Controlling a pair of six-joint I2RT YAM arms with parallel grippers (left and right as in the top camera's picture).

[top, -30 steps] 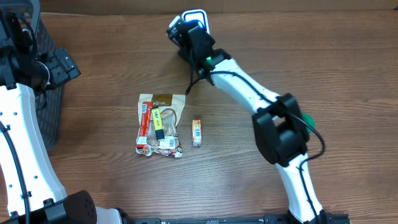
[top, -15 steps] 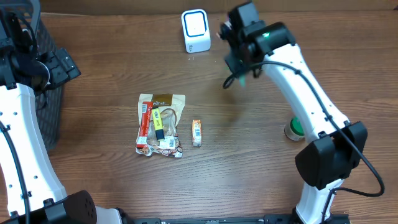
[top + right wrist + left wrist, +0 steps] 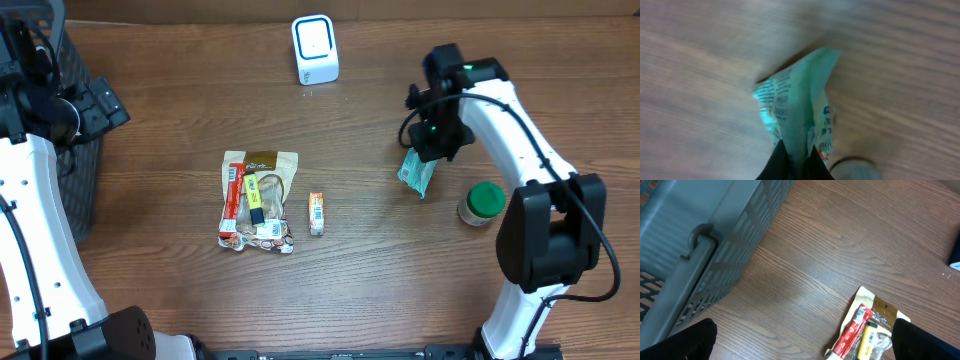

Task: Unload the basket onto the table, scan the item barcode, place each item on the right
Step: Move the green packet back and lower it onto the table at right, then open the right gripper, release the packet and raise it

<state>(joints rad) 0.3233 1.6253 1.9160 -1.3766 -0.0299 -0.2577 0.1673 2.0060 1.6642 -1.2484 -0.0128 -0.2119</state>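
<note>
Far left is the grey basket [image 3: 72, 170], and the left gripper [image 3: 807, 341] sits just beside it with its fingers spread wide and nothing in them. Moving right, there's a heap of snack packets [image 3: 257, 200] on the wooden table [image 3: 180, 300], with a small orange packet [image 3: 316, 213] lying just beside it. The white scanner [image 3: 314, 50] stands at the back edge. Further right, the right gripper [image 3: 428, 152] is pinched tight on the top of a crumpled green packet [image 3: 795, 110]. The packet is well apart from the scanner and near a green-lidded jar [image 3: 484, 203]. I can't tell if the packet's bottom touches the wood.
</note>
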